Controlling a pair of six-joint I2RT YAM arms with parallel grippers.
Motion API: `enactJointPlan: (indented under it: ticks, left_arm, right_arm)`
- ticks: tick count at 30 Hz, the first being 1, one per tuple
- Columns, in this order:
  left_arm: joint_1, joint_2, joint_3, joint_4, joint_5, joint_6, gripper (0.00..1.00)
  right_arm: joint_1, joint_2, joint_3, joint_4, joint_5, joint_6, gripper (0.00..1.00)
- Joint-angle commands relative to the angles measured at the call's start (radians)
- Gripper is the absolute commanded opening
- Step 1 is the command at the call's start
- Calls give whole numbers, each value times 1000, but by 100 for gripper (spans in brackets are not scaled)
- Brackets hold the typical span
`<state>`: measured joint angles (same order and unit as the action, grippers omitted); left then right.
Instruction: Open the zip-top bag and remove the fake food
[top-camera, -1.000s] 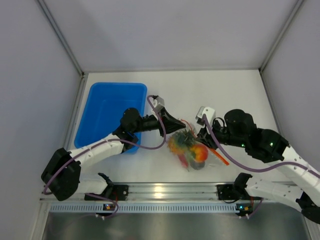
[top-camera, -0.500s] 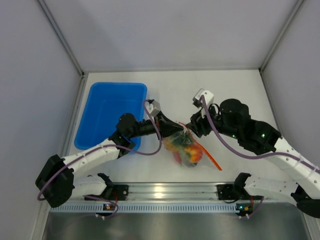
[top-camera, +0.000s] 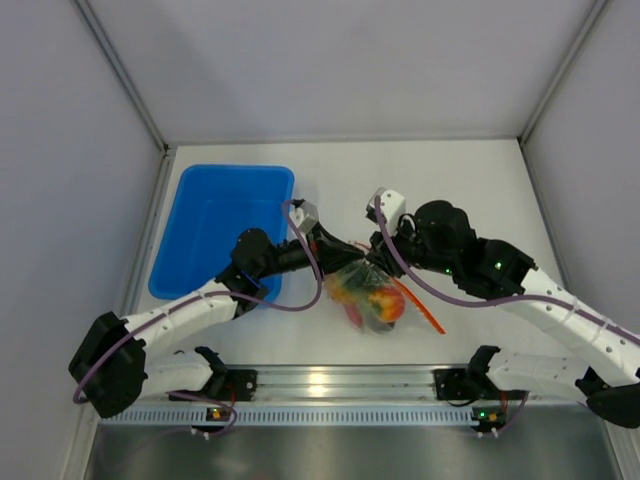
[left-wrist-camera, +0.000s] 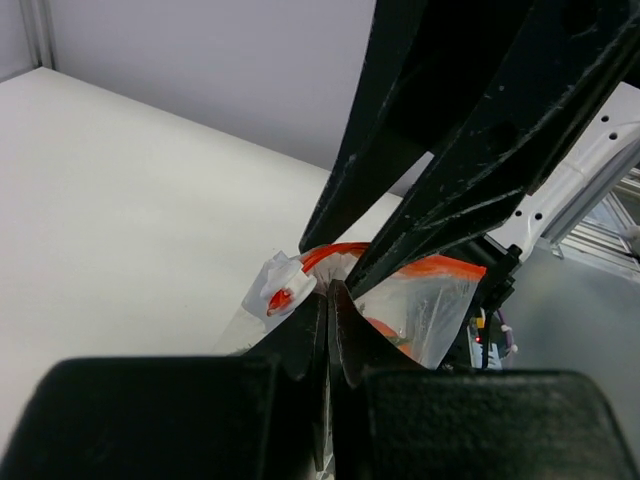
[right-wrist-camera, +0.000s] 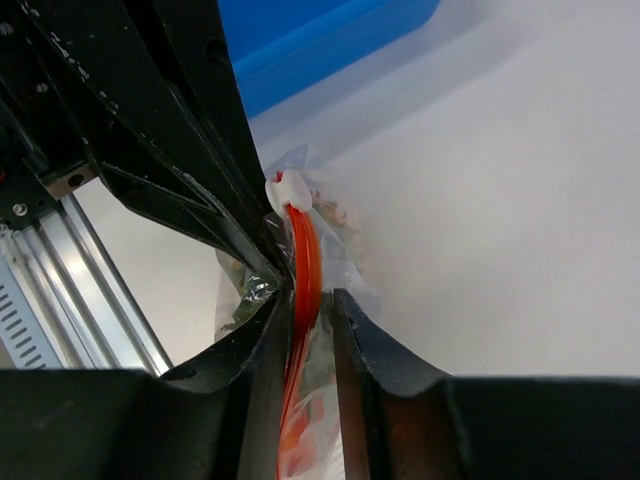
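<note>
At 9 o'clock on the tabletop (top-camera: 470, 190), blue tray (top-camera: 215, 225). Right of it, near centre, pinches the bag (top-camera: 372, 300) by its top edge with the left tool (top-camera: 350, 257), jaws pressed together. Below, toward 6 o'clock, food (top-camera: 385, 302) inside the bag. From 3 o'clock, clamps the orange zip strip (right-wrist-camera: 303, 280) with the right tool (top-camera: 376, 256), jaws nearly closed.

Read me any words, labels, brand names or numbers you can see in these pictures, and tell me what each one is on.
No text can be read in any view.
zip-top bag: clear plastic with an orange-red zip strip, no print visible.
blue tray: plain, no label.
white slider tab: no marking visible.
</note>
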<state>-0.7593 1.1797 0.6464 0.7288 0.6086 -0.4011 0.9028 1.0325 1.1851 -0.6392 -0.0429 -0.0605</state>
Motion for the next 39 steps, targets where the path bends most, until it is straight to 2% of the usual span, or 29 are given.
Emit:
enactJointPlan:
  ticks: [1,2,3,4,6,7,8,9,10,11,16,20,25,28,29,30,35,38,39]
  left_arm:
    - [-6,-46,7,84,25,-5,0]
    - [-6,-52,7,84,26,-5,0]
    - [-6,-55,7,84,31,-4,0]
    - [-6,-55,4,84,31,-2,0]
    - [-6,-61,-1,81,19,16,0]
    - [-6,-64,-1,71,13,27,5]
    - [-6,-75,1,54,4,54,36]
    - [-6,-83,4,22,-4,67,53]
    - [-6,-91,7,8,-15,80,97]
    - [-6,-101,9,-3,-10,93,99]
    - [-5,-107,65,-46,86,127,98]
    - [-5,-91,131,-46,265,105,99]
    - [-23,-68,203,-48,404,85,98]
    - [-44,-66,220,-48,415,93,81]
    - [-49,-66,222,-48,419,94,72]
    - [-52,-66,223,-46,416,93,56]
    - [-63,-57,214,-48,408,91,57]
    - [-69,-48,216,-46,401,93,47]
    - [-71,-45,214,-48,396,91,47]
  right_arm:
    - [12,-14,-18,47,37,-18,23]
    - [13,-8,-22,50,37,-21,22]
    - [12,-5,-24,49,37,-22,16]
    - [13,-5,-21,50,37,-22,3]
    - [13,-11,-15,55,37,-25,0]
    - [13,-17,-7,55,31,-30,0]
    - [12,-31,-2,55,14,-36,0]
    - [13,-38,4,52,5,-42,0]
    - [12,-45,11,46,-6,-59,0]
    - [11,-63,24,29,-26,-70,0]
    - [12,-123,47,-23,-161,-136,0]
    - [11,-193,36,-37,-288,-167,0]
    - [13,-201,67,-69,-344,-183,0]
    - [13,-201,82,-62,-341,-180,0]
    - [13,-203,85,-57,-333,-179,0]
    - [13,-204,87,-50,-325,-174,0]
    - [13,-226,93,-20,-351,-165,0]
    - [11,-233,93,-11,-361,-165,0]
    - [13,-235,93,-8,-357,-165,0]
